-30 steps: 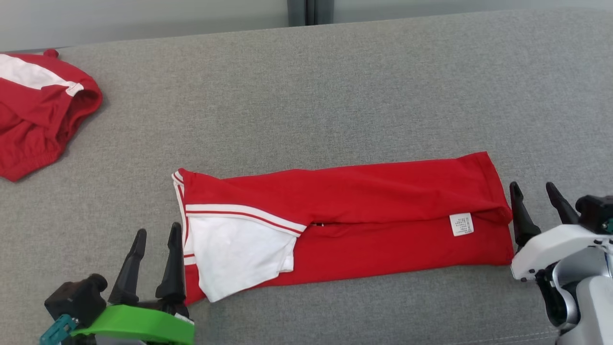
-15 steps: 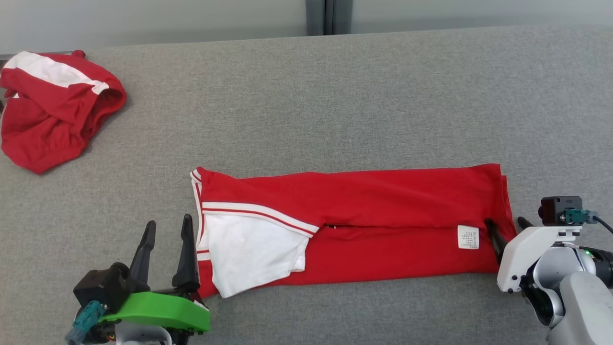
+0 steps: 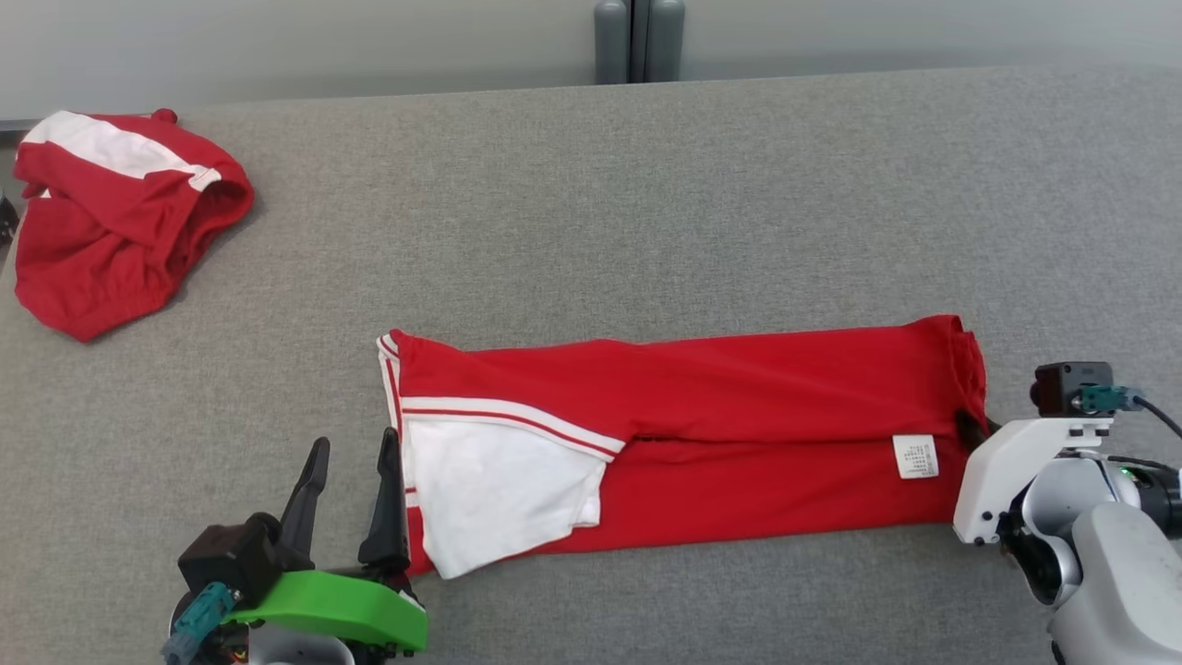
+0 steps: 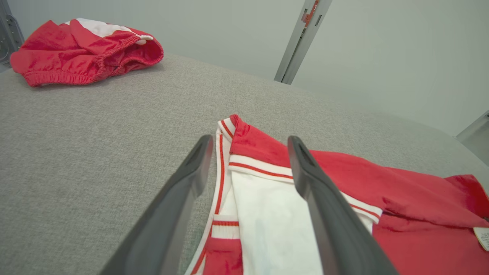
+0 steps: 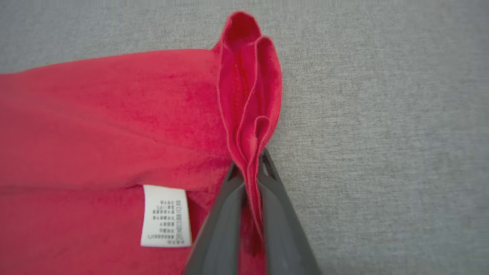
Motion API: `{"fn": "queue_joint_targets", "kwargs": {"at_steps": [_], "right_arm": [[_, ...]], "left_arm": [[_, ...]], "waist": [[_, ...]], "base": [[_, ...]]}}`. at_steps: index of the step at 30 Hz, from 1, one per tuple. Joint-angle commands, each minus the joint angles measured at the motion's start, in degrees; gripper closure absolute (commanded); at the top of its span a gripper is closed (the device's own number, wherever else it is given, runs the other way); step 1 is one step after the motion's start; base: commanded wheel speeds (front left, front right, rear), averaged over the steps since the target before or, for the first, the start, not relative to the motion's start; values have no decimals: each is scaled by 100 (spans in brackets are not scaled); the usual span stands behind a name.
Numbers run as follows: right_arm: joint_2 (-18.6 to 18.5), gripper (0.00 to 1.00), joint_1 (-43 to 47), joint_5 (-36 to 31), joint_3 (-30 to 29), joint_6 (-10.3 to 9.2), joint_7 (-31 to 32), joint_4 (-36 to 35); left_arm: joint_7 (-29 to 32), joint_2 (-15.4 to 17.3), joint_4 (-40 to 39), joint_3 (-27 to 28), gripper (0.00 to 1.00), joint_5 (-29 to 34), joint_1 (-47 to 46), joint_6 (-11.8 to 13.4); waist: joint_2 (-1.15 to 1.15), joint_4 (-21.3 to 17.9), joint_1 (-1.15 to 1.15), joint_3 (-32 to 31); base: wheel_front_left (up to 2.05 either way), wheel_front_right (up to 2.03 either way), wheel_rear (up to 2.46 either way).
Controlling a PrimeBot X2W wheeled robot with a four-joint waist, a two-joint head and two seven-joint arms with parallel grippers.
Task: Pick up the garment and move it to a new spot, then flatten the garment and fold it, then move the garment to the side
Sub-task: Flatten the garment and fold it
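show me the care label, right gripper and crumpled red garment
care label (image 5: 165, 215), right wrist view, middle of the white tag
right gripper (image 5: 250, 170), right wrist view, fingertips shut on folded garment (image 5: 114, 114) edge
crumpled red garment (image 3: 102, 254), head view, red cloth under its white stripe

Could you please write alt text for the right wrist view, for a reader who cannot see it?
The right gripper is shut on the bunched edge of a red garment lying on a grey fabric surface. A white care label shows left of the gripper.

Red garment (image 3: 739, 416) with white striped panel, on grey cloth (image 3: 646, 203).
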Motion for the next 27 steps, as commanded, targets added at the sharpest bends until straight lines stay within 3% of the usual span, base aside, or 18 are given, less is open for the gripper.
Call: {"fn": "queue_joint_targets", "kwargs": {"at_steps": [1, 8, 13, 27], "right_arm": [[-118, 100, -69, 51, -90, -15, -57, 29], [-487, 100, 178, 124, -695, -14, -119, -25], [-487, 100, 272, 173, -975, -14, -180, -131], [140, 100, 713, 1070, 298, -11, 76, -1777]], "left_arm": [[-28, 0, 9, 8, 0, 34, -107, 15], [-55, 16, 88, 24, 0, 33, -119, 16], [-76, 0, 99, 36, 0, 12, -134, 12], [-100, -2, 212, -11, 0, -8, -234, -59]], "waist": [[0, -44, 0, -15], [0, -198, 0, -83], [0, -330, 0, -69], [0, -377, 0, -72]], "base": [[0, 0, 0], [0, 0, 0], [0, 0, 0], [0, 0, 0]]}}
